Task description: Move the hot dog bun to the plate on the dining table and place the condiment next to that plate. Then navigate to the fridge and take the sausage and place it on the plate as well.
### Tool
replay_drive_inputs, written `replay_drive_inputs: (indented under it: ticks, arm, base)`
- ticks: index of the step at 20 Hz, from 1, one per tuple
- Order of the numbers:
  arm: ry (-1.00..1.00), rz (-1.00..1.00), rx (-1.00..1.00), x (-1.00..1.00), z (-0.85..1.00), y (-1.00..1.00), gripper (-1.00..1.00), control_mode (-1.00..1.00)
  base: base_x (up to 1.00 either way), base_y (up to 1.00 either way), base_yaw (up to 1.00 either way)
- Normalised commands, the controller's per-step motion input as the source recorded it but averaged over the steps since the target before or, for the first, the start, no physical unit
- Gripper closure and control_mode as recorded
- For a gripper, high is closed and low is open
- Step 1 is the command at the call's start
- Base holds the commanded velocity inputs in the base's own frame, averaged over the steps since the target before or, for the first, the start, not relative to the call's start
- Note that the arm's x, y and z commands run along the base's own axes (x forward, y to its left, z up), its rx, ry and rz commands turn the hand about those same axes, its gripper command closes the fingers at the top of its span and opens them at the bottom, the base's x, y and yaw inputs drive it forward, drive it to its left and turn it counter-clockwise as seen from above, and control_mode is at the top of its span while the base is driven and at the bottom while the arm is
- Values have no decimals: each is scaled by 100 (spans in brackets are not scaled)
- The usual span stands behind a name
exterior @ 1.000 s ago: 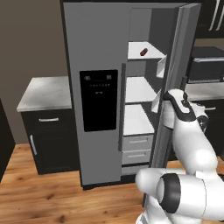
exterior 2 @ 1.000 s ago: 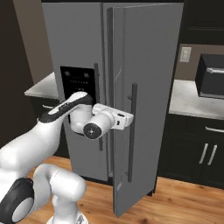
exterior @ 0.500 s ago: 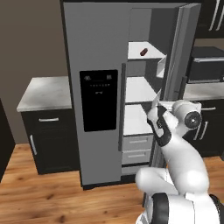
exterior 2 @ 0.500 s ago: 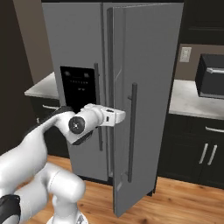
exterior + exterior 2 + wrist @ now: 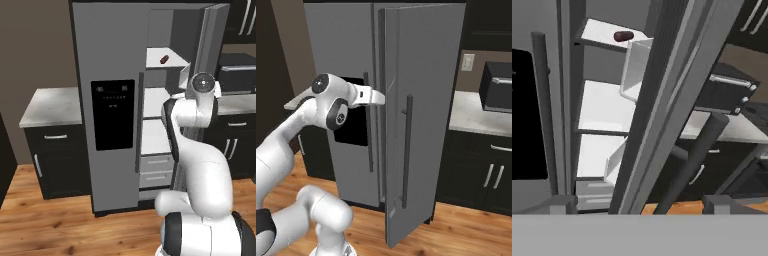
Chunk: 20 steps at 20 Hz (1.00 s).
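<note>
The fridge stands right ahead with its right door swung open. On an upper white shelf inside lies the sausage, a short dark red-brown cylinder, also seen top left in the hand view as the sausage. My gripper is open, its fingertips wide apart with nothing held. It is level with the middle shelves, just outside the opening, with the open door's edge straight in front. The bun, plate, condiment and dining table are out of view.
A marble counter on dark cabinets flanks the fridge on the left. On the right stand dark cabinets and a black appliance on a counter. White door bins jut from the open door. Wooden floor lies below.
My arm has risen and swung the hand up toward the fridge opening. The jaws have widened slightly. The fridge and sausage have not moved.
</note>
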Motion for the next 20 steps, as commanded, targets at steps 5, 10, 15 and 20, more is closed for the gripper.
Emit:
replay_drive_inputs:
  ticks: [5,10,15,20]
  arm:
    - [39,2,-3,37,41,31,-100,-100]
    - [15,0,-12,64,-37,47,-100,-100]
    - [0,0,-9,51,-47,17,-100,-100]
    - [0,0,-2,65,-32,0,-100,-100]
  base:
    - [0,0,0]
    - [0,0,0]
    - [0,0,0]
    - [0,0,0]
